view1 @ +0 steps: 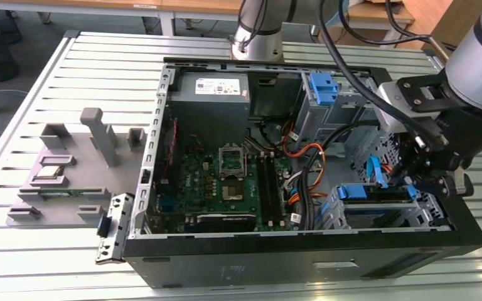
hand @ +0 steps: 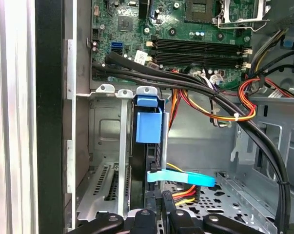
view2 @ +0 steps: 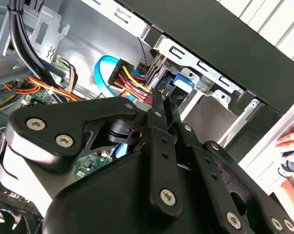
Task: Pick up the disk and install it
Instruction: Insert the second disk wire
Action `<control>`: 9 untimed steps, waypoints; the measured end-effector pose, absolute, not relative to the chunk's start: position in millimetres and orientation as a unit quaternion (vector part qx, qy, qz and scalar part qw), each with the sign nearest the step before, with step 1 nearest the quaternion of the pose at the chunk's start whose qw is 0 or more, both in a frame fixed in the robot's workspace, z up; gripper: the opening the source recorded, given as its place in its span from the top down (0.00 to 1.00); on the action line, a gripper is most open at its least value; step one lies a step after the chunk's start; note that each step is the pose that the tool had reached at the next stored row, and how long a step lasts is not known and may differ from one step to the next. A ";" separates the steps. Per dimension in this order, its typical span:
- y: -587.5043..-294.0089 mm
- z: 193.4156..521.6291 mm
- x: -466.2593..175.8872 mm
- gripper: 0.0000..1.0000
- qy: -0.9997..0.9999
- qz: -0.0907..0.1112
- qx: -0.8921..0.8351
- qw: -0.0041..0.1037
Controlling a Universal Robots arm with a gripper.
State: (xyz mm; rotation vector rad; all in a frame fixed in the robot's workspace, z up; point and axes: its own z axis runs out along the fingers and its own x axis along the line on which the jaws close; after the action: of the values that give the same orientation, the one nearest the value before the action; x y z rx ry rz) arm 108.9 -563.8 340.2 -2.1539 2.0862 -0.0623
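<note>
In the second wrist view the black metal pincer point(view2: 161, 105) points into the open black desktop computer case point(view1: 308, 251), its two slim fingers point(view2: 157, 113) drawn nearly together with only a narrow gap, and whether they pinch anything cannot be told. Just past the fingertips sits the blue plastic end handle of the disk point(view2: 184, 80), tucked in the grey metal drive cage point(view2: 205, 73). In the first wrist view the disk point(hand: 149, 122) stands on edge inside that cage point(hand: 107, 146), its blue carrier facing out, with a light-blue flat data cable point(hand: 181, 178) curving below it. In the exterior view the grey-and-black arm reaches down from the exterior view's right, wrist bent so the pincer point(view1: 421, 182) hangs by the cage point(view1: 383, 207) at the case's near right corner. Beyond lies the green motherboard point(view1: 224, 182). The case rests on a slatted aluminium bench point(view1: 82, 75).
</note>
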 end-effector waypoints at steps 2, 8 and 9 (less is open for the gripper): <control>-564.3 339.0 108.1 0.83 0.693 -0.022 -0.717 0.073; -565.4 335.4 105.8 0.83 0.690 -0.028 -0.719 0.079; -565.4 334.9 105.0 0.83 0.689 -0.029 -0.719 0.079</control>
State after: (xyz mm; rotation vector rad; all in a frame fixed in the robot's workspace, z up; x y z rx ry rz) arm 105.0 -565.4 334.9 -2.1525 2.0630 -0.0861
